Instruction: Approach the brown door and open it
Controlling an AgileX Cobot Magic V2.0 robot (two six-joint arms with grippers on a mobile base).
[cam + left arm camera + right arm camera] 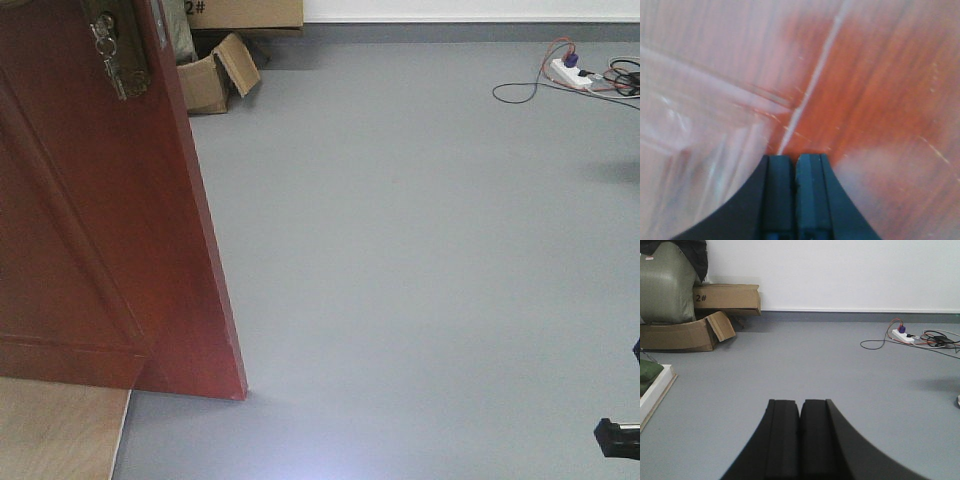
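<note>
The large glossy reddish-brown wooden door point(100, 230) stands ajar at the left. Its free edge angles out over the smooth grey floor point(420, 250), and the aged brass keyhole plate point(118, 60) sits high up. Our left gripper point(795, 162) faces a recessed panel closely, jaws pressed together, likely to push flat against the lacquer; we cannot tell whether it touches. Our right gripper point(800, 405), jaws likewise closed and empty, points toward the far tan cardboard boxes point(700, 315).
</note>
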